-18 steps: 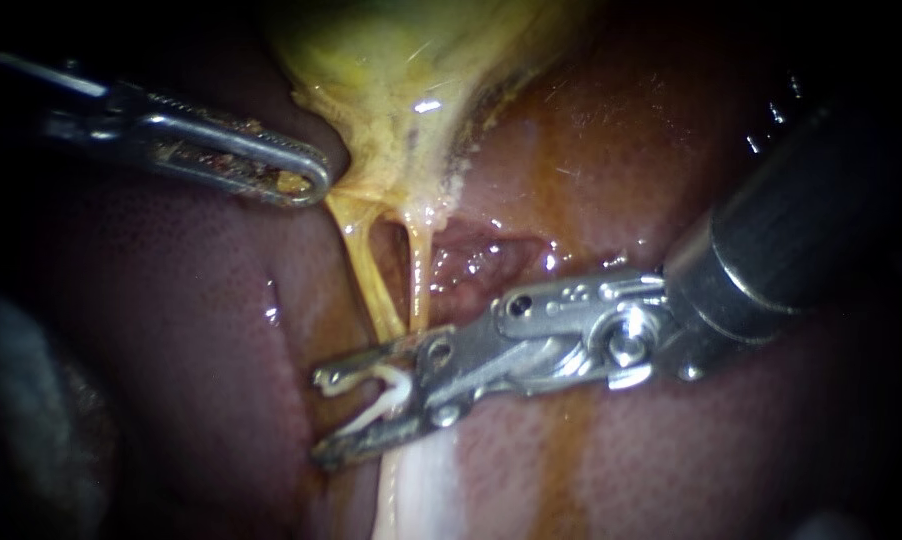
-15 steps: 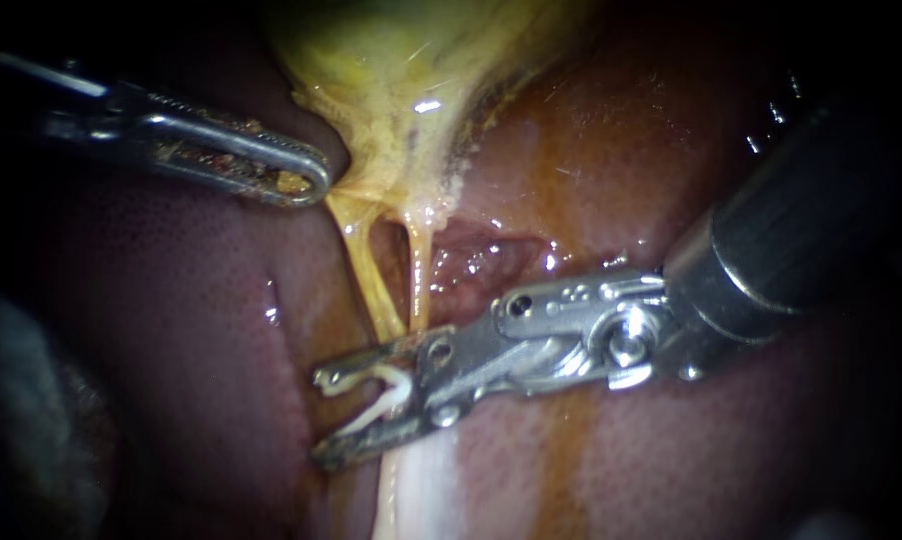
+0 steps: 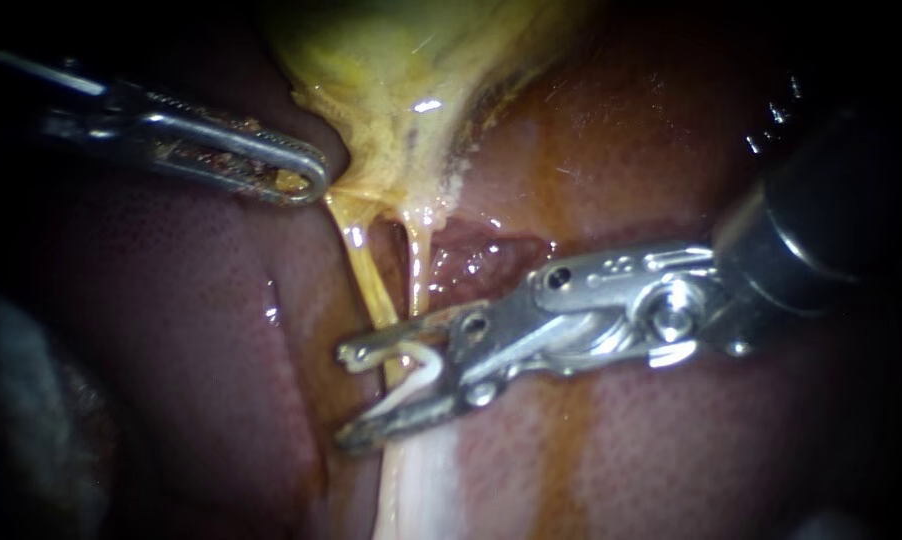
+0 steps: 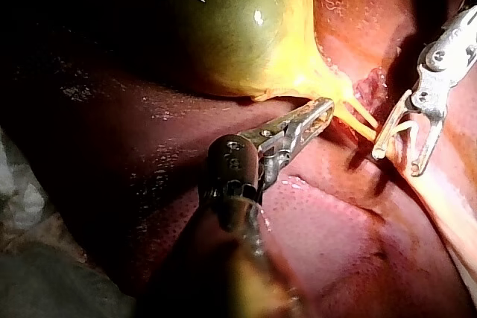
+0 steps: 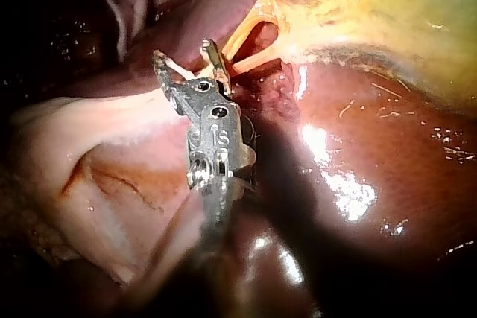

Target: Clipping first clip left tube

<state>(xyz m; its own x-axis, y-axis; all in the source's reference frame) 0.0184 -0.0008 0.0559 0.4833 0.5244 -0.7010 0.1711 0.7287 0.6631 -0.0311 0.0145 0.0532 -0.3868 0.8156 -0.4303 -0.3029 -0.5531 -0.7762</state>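
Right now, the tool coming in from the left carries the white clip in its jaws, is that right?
Not quite: the white clip sits in the jaws of the right tool, not the left tool, as the endoscope view shows.
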